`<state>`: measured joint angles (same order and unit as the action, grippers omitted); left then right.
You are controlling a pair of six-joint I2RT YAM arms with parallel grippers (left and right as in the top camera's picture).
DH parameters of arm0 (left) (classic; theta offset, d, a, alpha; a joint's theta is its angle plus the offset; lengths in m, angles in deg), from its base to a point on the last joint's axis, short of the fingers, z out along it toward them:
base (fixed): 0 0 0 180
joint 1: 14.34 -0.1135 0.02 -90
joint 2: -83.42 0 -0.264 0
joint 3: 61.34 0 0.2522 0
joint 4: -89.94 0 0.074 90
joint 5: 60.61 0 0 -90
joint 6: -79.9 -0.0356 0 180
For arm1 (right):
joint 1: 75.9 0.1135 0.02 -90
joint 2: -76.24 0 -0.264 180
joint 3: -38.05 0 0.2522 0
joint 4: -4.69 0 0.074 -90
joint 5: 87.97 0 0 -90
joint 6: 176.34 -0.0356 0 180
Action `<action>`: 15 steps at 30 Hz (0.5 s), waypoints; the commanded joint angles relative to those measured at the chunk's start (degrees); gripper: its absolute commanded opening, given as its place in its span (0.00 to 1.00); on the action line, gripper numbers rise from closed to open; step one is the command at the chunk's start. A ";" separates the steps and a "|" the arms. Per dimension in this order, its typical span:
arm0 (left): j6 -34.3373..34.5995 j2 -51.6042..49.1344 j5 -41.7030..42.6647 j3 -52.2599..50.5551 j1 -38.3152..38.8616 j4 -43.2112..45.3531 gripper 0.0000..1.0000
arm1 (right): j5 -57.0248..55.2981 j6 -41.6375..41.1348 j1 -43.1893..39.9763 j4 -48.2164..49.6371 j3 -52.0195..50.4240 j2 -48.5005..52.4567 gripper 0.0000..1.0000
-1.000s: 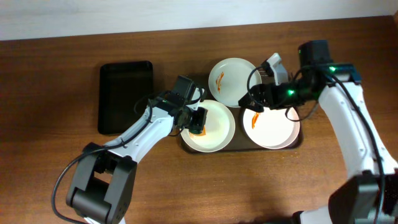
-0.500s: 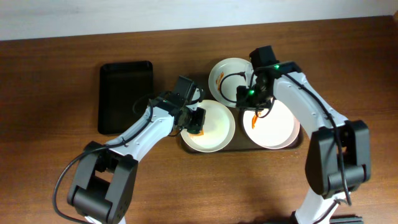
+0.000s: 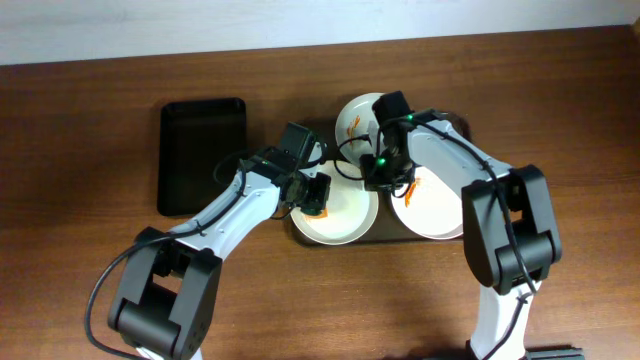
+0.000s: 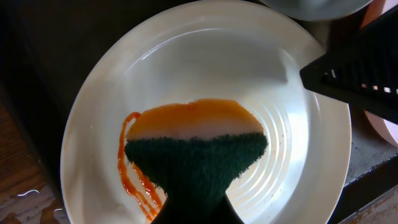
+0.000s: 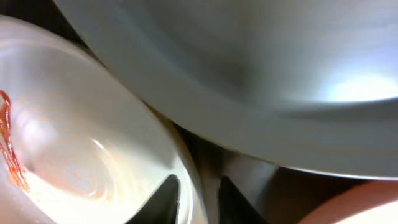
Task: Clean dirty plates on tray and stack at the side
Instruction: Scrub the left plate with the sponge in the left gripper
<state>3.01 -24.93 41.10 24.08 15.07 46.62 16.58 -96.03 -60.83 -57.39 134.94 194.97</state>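
Three white plates smeared with red sauce lie on the dark tray [image 3: 390,238]. My left gripper [image 3: 318,195] is shut on a green sponge [image 4: 196,162], which presses into the front-left plate [image 4: 205,68] beside a red streak [image 4: 134,177]. The sponge's foam edge is stained orange. My right gripper [image 3: 385,180] is at that plate's right rim. In the right wrist view its fingers [image 5: 165,196] straddle the rim of the plate [image 5: 74,124], closed narrow around it. The back plate [image 3: 362,125] and the right plate [image 3: 440,205] both carry sauce marks.
A black rectangular tray [image 3: 203,155] sits bare on the wooden table to the left. The back plate [image 5: 249,62] lies close behind my right gripper. My right gripper's black finger [image 4: 354,68] reaches over the plate's edge in the left wrist view.
My right arm has swung left from the tray's right side to the front-left plate's rim, and its jaws have closed from wide open. The left arm and sponge have stayed put.
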 commanded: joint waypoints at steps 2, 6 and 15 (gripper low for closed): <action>0.17 -0.44 -0.20 -0.28 -0.20 0.00 0.00 | -1.95 0.44 0.66 1.27 -1.88 0.70 0.18; 0.17 -0.46 -0.20 -0.28 -0.15 1.11 0.00 | -1.86 0.44 0.68 2.60 -3.87 0.70 0.11; 2.78 -4.00 1.07 -0.33 0.22 5.09 0.15 | -1.70 0.39 0.68 2.78 -3.87 0.70 0.07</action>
<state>3.86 -26.24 41.12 24.08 15.13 51.60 16.60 -95.18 -60.52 -54.85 132.47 194.84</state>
